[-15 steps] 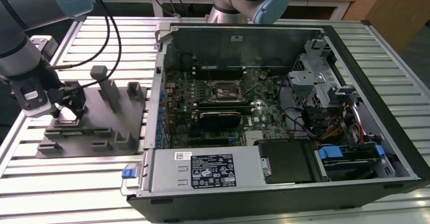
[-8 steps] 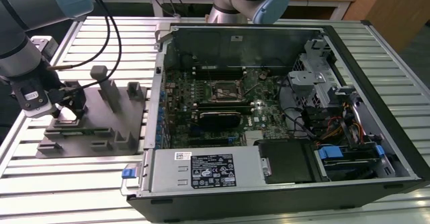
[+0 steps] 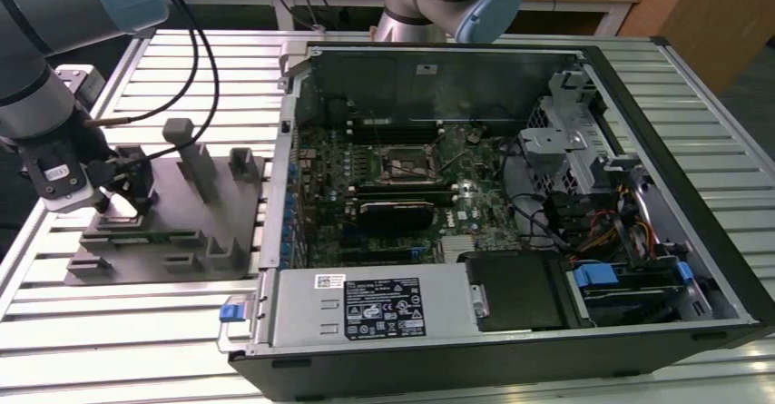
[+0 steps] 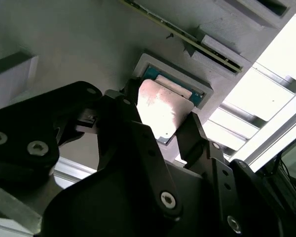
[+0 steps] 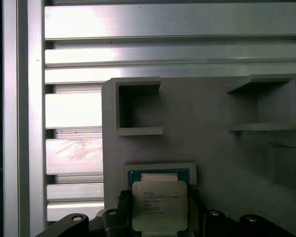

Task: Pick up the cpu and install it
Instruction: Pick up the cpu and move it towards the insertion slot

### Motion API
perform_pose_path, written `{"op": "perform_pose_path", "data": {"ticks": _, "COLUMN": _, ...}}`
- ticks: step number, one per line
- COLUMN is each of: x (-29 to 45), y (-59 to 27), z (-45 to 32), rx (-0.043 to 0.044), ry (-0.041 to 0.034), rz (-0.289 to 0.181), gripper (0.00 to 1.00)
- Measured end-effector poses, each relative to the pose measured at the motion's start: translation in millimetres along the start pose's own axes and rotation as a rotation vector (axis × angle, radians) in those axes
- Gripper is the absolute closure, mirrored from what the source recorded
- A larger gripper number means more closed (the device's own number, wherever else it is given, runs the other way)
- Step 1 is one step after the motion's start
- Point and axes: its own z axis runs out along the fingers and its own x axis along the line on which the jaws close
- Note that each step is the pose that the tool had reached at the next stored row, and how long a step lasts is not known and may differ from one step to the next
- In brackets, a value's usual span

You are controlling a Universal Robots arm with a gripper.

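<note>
I see my claw (image 4: pixel 161 106) closed on the cpu (image 4: pixel 160 116), one finger at each edge, over its recess in the grey tray (image 3: pixel 133 268) on the table (image 3: pixel 109 331).

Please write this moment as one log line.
gripper: at cpu | cpu: at grey fixture tray recess | install: not done

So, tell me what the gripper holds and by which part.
The cpu, clamped by two opposite edges between the jaws of the gripper.
</note>
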Motion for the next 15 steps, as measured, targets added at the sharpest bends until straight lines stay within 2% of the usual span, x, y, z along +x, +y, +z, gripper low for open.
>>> {"op": "perform_pose_path", "data": {"ticks": 9, "x": -0.1, "y": 0.0, "z": 0.1, "rx": -0.0003, "ry": -0.0003, "rz": 0.000, "gripper": 0.46}}
{"op": "perform_pose_path", "data": {"ticks": 15, "x": -0.2, "y": 0.5, "z": -8.2, "rx": -0.0002, "ry": -0.0003, "rz": 0.000, "gripper": 0.46}}
